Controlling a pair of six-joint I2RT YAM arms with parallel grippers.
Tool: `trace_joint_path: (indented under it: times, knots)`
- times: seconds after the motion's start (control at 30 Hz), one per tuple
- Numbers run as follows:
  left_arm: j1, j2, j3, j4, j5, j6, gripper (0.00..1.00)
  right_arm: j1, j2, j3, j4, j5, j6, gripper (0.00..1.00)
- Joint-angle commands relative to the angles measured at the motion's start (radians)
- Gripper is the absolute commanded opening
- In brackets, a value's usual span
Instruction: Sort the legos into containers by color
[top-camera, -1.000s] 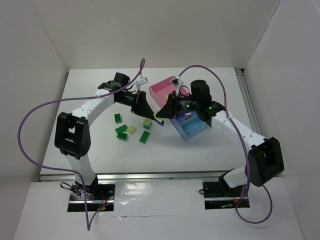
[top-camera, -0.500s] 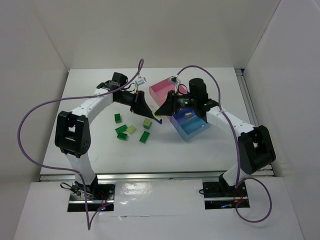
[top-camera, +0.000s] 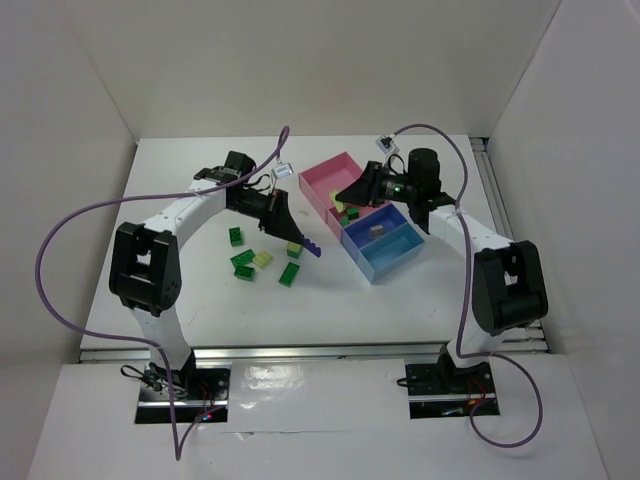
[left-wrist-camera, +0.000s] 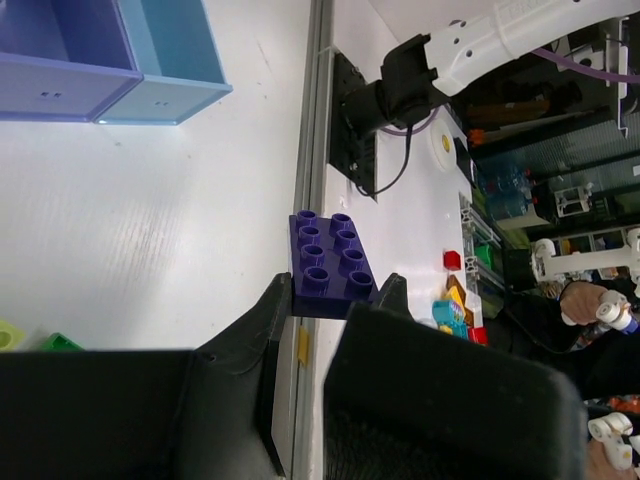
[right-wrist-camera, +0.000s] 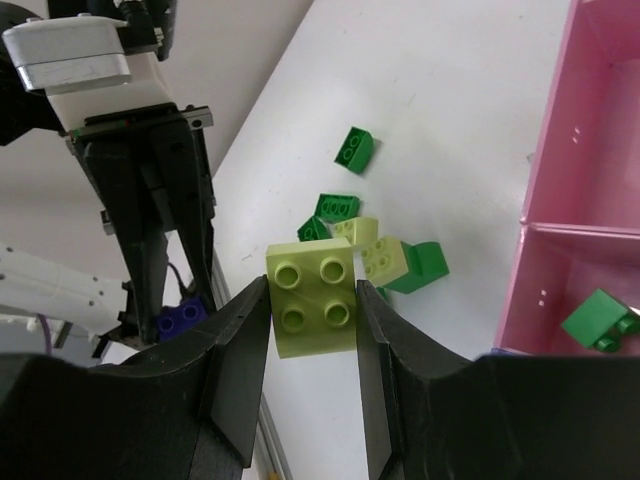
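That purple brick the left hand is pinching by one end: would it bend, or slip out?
The dark purple studded plastic brick looks rigid, its edges straight, so bending seems unlikely. The left hand grips only one end, so it might pivot or slip if bumped. It is small, so probably light.

Open table: we see bare table (top-camera: 330, 315) across the lower centre of the top view, free for a pass.
Left centre: loose green bricks (top-camera: 243, 263) lie scattered here, and we count them a block to any low sweep.
Centre gap: the left gripper (top-camera: 299, 243), clamped on a purple brick (top-camera: 313, 250), fills the space between those bricks and the trays (top-camera: 328, 178).
Upper centre: the right gripper (top-camera: 346, 197), gripping a yellow-green brick (right-wrist-camera: 310, 300), hangs over the pink end of the row.
Far left: we see a purple cable (top-camera: 45, 262) looping out wide.
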Motion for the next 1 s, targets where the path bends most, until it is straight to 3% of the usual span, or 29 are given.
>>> trace_joint_path:
  times: [0.0,0.17,0.3,0.6,0.67,0.77,0.9,0.97]
  knots:
    - [0.012,-0.018,0.012,0.005,-0.012,-0.021,0.0,0.006,-0.002,0.063,-0.019,0.092,-0.042,0.07]
    - [0.047,-0.054,0.021,0.048,-0.127,-0.147,0.0,0.018,0.088,0.189,-0.142,0.298,-0.068,0.07]
    - [0.057,-0.111,0.021,0.085,-0.355,-0.275,0.0,0.058,0.203,0.321,-0.257,0.475,-0.123,0.1]
    - [0.057,-0.226,-0.115,0.274,-0.408,-0.455,0.0,0.082,0.453,0.558,-0.314,0.554,-0.156,0.12]
    - [0.057,-0.248,-0.115,0.283,-0.418,-0.464,0.0,0.092,0.49,0.609,-0.375,0.572,-0.177,0.33]
    - [0.032,-0.268,-0.115,0.283,-0.431,-0.475,0.0,0.114,0.544,0.726,-0.484,0.614,-0.234,0.82]
    - [-0.003,-0.268,-0.106,0.283,-0.432,-0.484,0.0,0.124,0.472,0.703,-0.493,0.681,-0.246,0.85]
    - [-0.038,-0.257,-0.097,0.309,-0.458,-0.505,0.0,0.115,0.389,0.634,-0.493,0.741,-0.236,0.82]
